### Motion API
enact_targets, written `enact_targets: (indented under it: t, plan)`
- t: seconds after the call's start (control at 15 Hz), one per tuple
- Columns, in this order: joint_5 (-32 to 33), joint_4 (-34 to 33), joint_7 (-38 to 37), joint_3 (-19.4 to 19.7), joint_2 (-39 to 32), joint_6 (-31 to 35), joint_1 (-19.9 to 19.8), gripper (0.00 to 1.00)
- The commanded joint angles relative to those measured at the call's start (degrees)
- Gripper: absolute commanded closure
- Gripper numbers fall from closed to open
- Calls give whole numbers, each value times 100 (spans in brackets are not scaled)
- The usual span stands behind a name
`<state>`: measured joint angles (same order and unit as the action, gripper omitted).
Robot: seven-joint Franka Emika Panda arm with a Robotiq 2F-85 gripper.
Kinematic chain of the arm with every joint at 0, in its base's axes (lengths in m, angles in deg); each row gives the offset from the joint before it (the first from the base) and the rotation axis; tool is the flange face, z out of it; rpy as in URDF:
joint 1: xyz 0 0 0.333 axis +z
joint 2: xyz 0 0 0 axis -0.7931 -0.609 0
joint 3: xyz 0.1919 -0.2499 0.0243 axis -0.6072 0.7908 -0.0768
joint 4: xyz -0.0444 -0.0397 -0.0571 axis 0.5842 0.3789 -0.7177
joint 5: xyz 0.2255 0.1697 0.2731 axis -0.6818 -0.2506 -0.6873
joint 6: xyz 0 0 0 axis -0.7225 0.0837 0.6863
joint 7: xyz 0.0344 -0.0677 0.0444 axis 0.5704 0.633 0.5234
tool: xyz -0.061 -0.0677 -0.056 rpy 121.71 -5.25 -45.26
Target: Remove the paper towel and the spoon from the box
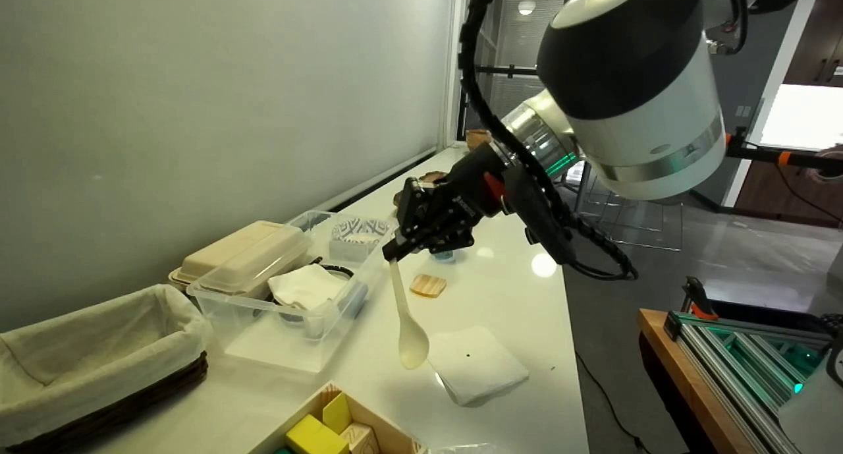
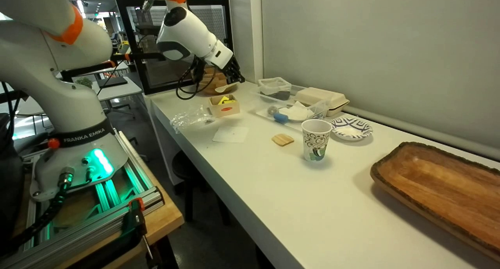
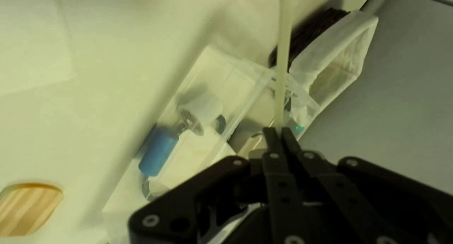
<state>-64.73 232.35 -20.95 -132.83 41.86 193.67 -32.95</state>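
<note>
Pale spoon (image 1: 404, 310) held aloft, crumpled paper towel (image 1: 306, 286) in the clear plastic tub (image 1: 263, 339)

The spoon is held up in the air, apart from the tub, with its handle end pinched by the gripper (image 3: 278, 132). The fingers (image 3: 271, 145) are clenched tight around that skinny handle, and the bowl end is tipped downward. The paper towel can be spotted inside the tub, kinda loosely bunched up.

The pale tan box (image 2: 216, 112) is found near the tub, with some yellow blocks (image 1: 316, 434) packed in it. Right beside the tub, a cloth-lined basket (image 1: 132, 378) is parked, and a beige clamshell container (image 2: 322, 97) is set alongside the tub too. A flat square napkin (image 1: 477, 365) is laid out near the tub, and pretty much the same goes for a little striped wooden slice (image 1: 428, 285).

In an exterior view, a patterned paper cup (image 2: 315, 140) and a shallow blue-and-white dish (image 2: 351, 129) can be seen near the tub as well. Some crinkled clear plastic (image 2: 191, 118) is spread a bit farther off from the tub, and a big wooden tray (image 2: 449, 187) is placed well apart from it.
</note>
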Motion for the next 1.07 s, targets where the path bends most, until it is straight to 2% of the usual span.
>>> enact_targets:
  t: [0.0, 0.2, 0.4, 0.6, 1.0]
  plan:
    - [-301, -6, 737, -162, -494, -1075, -796, 99]
    - [-894, -37, 1313, -224, -278, -1822, -1435, 99]
    - [-1444, -59, 1929, -159, -38, -2139, -1872, 99]
    - [-1709, -58, 2543, -8, -50, -2013, -2055, 99]
    - [-2078, -58, 3374, 309, -172, -1645, -2139, 99]
